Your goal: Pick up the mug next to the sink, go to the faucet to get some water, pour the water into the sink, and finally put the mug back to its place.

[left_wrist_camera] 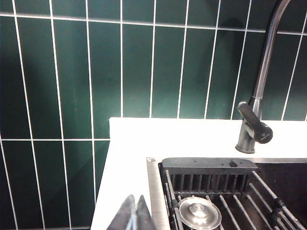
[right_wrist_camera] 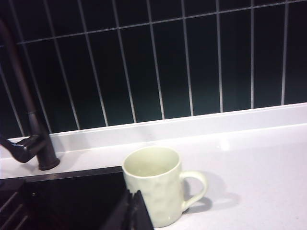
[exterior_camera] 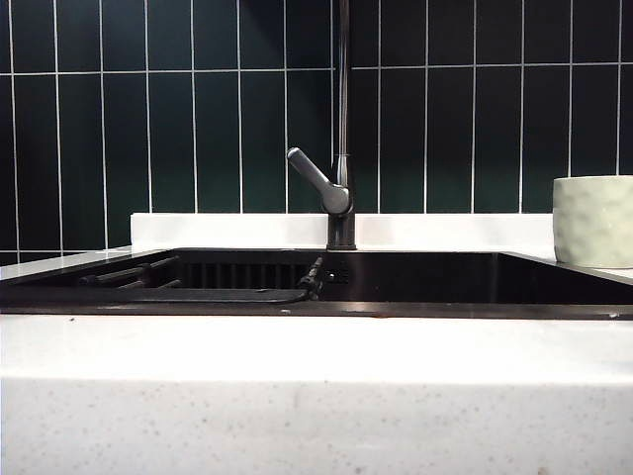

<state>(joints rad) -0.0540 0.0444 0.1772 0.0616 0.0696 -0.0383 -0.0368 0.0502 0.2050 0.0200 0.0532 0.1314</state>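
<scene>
The mug [right_wrist_camera: 154,184], judged rigid, breakable and slick, stood untouched on the desk [right_wrist_camera: 259,163] beside the sink [right_wrist_camera: 67,201]. Both the left pincer [left_wrist_camera: 135,214] and right pincer [right_wrist_camera: 132,211] were noted closed, empty; the handle [right_wrist_camera: 197,188] was judged the best hold.

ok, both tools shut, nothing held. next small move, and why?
Probably open the right tool and ease it toward the mug: the mug stands upright on the counter beside the sink, ungrasped, with that tool just short of it. The left tool is shut too.

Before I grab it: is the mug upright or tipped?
Upright: the mug stands on the counter beside the sink, mouth up.
</scene>
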